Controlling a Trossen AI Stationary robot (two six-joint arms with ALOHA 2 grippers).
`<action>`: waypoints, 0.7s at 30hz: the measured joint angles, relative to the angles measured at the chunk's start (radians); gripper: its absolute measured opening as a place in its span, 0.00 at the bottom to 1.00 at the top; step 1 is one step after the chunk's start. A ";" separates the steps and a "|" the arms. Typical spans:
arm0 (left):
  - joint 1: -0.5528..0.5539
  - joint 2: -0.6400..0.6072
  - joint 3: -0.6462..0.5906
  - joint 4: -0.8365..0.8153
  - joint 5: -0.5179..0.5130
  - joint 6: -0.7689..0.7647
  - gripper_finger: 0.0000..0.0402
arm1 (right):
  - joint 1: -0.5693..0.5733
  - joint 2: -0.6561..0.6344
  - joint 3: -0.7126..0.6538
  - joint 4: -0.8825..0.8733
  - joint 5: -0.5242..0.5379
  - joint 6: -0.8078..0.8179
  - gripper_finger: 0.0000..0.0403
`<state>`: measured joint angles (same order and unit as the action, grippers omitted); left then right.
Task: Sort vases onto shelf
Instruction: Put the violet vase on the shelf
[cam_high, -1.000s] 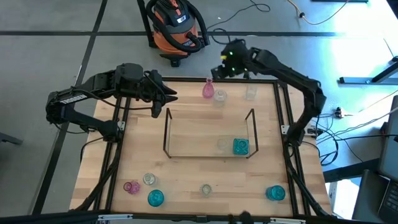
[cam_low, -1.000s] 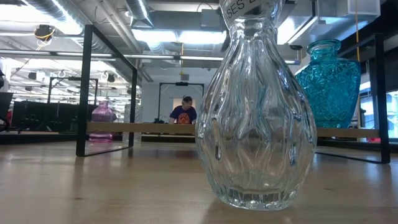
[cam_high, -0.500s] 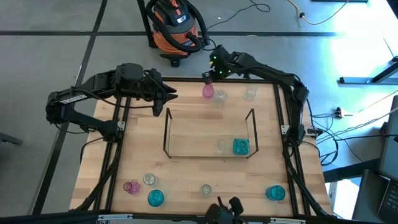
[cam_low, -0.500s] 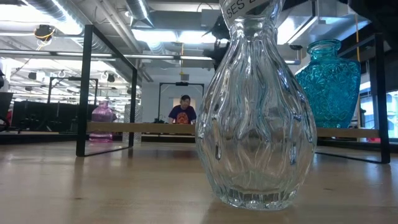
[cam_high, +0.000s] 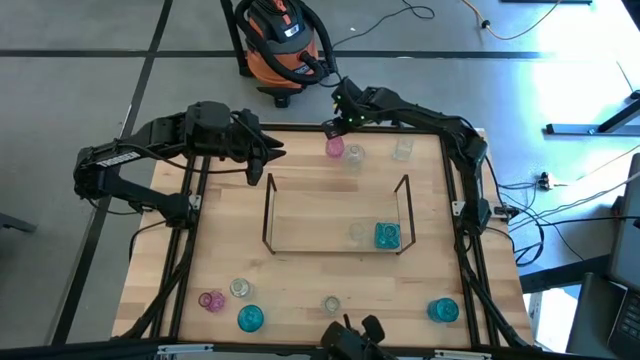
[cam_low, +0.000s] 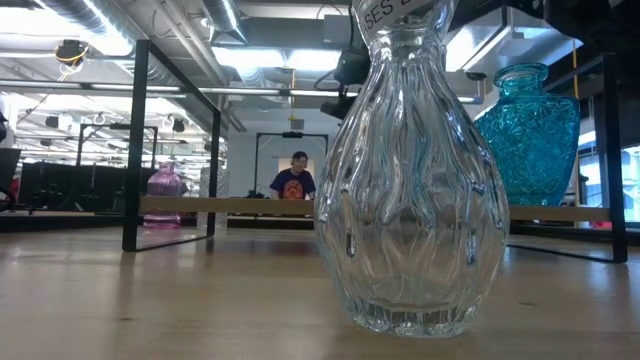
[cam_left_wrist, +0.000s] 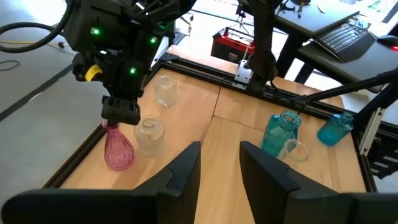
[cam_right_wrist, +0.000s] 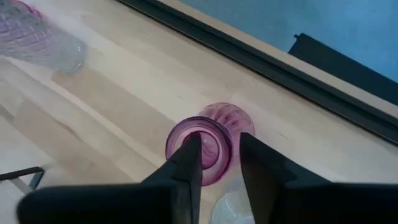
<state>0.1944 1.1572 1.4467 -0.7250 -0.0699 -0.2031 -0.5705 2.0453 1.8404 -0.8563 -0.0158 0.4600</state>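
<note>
Right wrist view | right gripper (cam_right_wrist: 214, 155) was held parted astride pink vase (cam_right_wrist: 210, 142) rim, not clamped | left gripper (cam_left_wrist: 219, 163) was kept parted, empty, beside shelf (cam_high: 336, 213)

Pink vase (cam_high: 334, 147) upright at table's far edge, teal vase (cam_high: 386, 236) on shelf (cam_high: 336, 212)

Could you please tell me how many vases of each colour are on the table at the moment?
Pink vases: 3
Teal vases: 3
Clear vases: 6
Total: 12
</note>
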 joint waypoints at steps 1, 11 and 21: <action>0.000 0.000 0.000 0.000 0.000 0.000 0.26 | 0.000 0.000 0.000 0.000 0.000 -0.010 0.18; 0.000 0.000 0.000 0.000 -0.061 0.009 0.26 | 0.002 -0.006 0.012 -0.034 -0.153 -0.048 0.01; 0.000 0.009 0.000 0.000 -0.071 0.031 0.26 | 0.025 -0.044 0.123 -0.109 -0.190 -0.048 0.00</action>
<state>0.1944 1.1664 1.4466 -0.7252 -0.1410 -0.1726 -0.5451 2.0008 1.9630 -0.9653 -0.2061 0.4116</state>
